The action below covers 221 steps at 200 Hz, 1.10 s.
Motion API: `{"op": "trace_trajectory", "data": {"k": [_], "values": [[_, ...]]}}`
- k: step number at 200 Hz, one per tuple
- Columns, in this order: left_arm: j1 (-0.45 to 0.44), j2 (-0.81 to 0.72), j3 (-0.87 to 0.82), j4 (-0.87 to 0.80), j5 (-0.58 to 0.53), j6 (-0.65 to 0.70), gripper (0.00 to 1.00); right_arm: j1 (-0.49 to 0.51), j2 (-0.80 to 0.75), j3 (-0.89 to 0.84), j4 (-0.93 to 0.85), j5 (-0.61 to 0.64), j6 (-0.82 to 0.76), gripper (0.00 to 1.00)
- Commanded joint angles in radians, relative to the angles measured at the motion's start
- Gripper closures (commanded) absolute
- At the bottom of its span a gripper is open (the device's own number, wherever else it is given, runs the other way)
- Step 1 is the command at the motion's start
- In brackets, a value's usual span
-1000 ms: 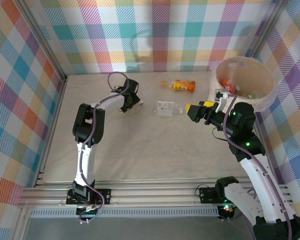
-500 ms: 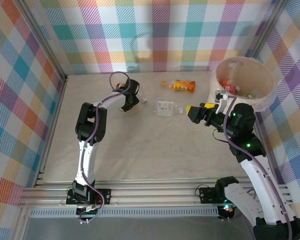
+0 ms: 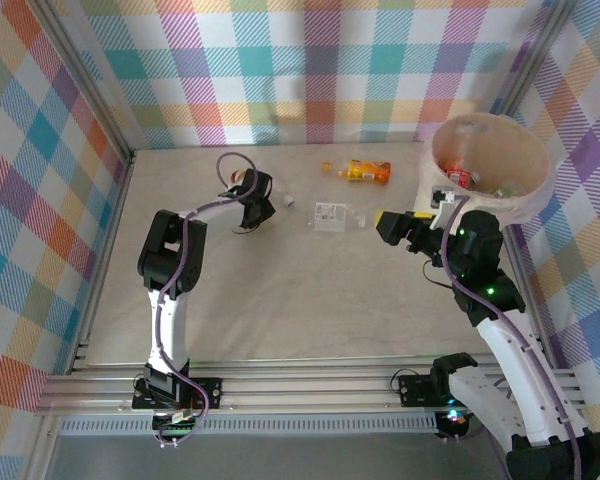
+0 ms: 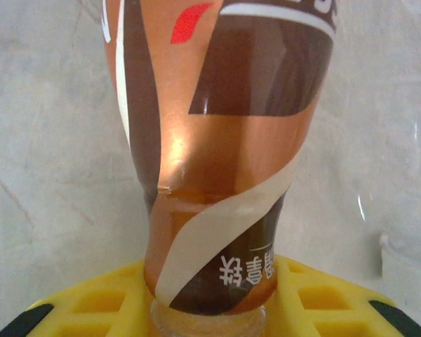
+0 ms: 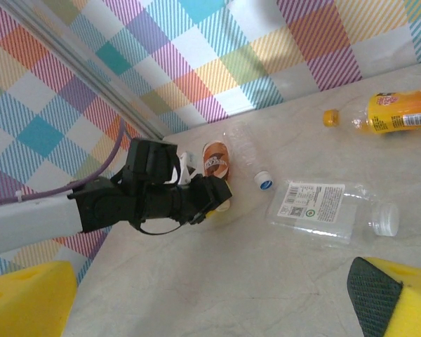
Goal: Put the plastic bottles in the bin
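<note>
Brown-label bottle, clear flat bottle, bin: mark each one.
brown-label bottle [image 4: 217,175]: left wrist view, middle of label.
clear flat bottle [image 5: 330,214]: right wrist view, mid-body.
bin [image 3: 502,142]: top external view, inner wall.

The left gripper is closing its jaws onto the neck of the brown-and-orange labelled plastic bottle, which they were standing wider around a second ago. It is edging leftward over the tabletop, and the left arm's elbow is swinging left and nearer.
</note>
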Motion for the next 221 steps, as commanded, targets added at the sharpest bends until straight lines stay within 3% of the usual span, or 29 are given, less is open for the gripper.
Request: {"op": "trace_trajectory", "data": {"k": [1,51,129,221], "values": [[0.004,-0.094,-0.084,0.076,0.047,0.041,0.72,0.008,0.012,-0.014,0.047,-0.042,0.011,0.00],[0.001,-0.302,-0.282,0.216,0.102,0.069,0.75,0.008,0.010,-0.042,0.122,-0.082,-0.008,0.00],[-0.067,-0.571,-0.412,0.313,0.262,0.178,0.77,0.008,0.050,-0.088,0.280,-0.127,0.073,0.00],[-0.186,-0.706,-0.318,0.387,0.757,0.333,0.78,0.009,0.196,0.091,0.350,-0.316,0.296,0.00]]}}
